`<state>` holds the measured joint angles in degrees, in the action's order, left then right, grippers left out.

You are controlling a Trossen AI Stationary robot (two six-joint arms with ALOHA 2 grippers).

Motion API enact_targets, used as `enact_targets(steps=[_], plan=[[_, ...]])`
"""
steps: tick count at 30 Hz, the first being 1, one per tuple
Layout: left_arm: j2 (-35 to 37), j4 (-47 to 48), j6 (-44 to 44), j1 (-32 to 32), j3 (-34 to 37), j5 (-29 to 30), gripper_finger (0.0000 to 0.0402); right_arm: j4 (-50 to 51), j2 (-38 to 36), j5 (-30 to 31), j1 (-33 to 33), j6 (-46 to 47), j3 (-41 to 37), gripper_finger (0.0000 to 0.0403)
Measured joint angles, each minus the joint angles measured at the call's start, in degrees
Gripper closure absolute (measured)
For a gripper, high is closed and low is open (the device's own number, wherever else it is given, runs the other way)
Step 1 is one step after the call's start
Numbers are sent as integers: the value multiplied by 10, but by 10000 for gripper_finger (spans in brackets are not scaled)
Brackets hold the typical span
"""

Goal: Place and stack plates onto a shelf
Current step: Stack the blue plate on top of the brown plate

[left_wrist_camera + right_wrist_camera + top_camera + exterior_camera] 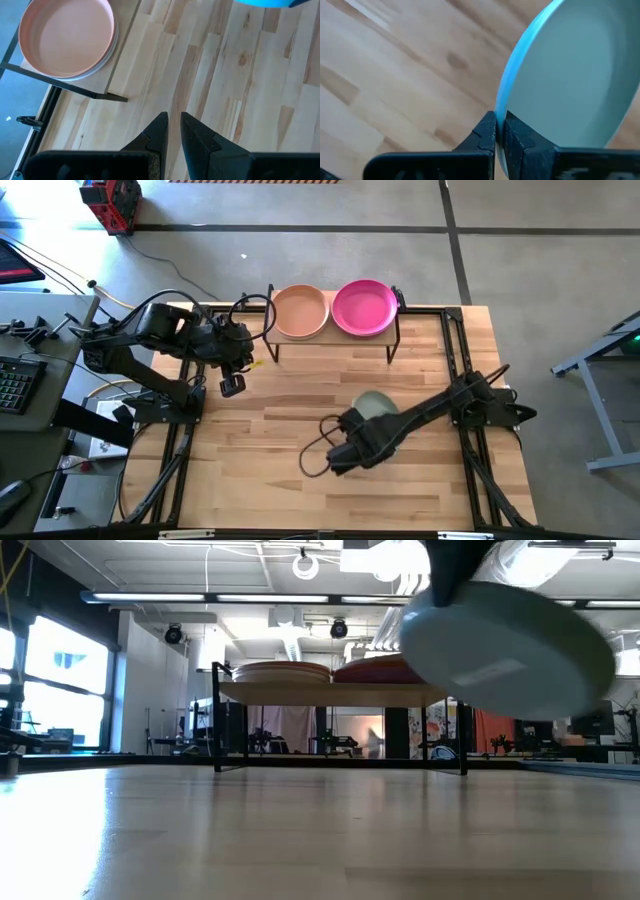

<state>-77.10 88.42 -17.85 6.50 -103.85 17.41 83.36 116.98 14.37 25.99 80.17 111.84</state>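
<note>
A pale teal plate (375, 404) (505, 650) hangs tilted above the table's middle, held by my right gripper (500, 125), which is shut on it. The shelf (332, 336) (340, 692) stands at the far edge. On it sit a tan-pink plate (300, 311) (67, 37), topping a stack, and a magenta plate (364, 307), also on a stack. My left gripper (232, 387) (173, 127) hovers left of the shelf's near left leg, fingers almost together and holding nothing. The other plates show only as stacked rims beneath those two. My right gripper pinches the pale teal plate's rim (503, 102) between its two fingers, one on the inner side and one on the outer side. The plate is lifted clear of the table and tilted, its underside (500, 665) facing the near edge in the low view.
Bare butcher-block tabletop (280, 440) spreads in front of the shelf and under the held plate. Black frame rails (455, 350) run along the table's sides. The shelf's thin black legs (217, 720) stand on the far part of the table.
</note>
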Motion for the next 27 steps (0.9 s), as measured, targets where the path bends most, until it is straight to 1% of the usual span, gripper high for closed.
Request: enact_targets(steps=[5, 10, 15, 21, 27], plan=[[0, 0, 0, 0, 0, 0, 363, 1, 0, 47, -34, -123, 48, 403], [0, 0, 1, -3, 0, 1, 363, 2, -1, 86, -82, -272, 105, 403], [0, 0, 1, -15, 0, 3, 363, 1, -1, 101, -140, -442, 155, 403], [0, 0, 1, -37, 0, 4, 363, -34, -1, 90, -221, -662, 191, 403], [0, 0, 1, -66, 0, 4, 363, -118, -1, 10, -299, -839, 198, 403]])
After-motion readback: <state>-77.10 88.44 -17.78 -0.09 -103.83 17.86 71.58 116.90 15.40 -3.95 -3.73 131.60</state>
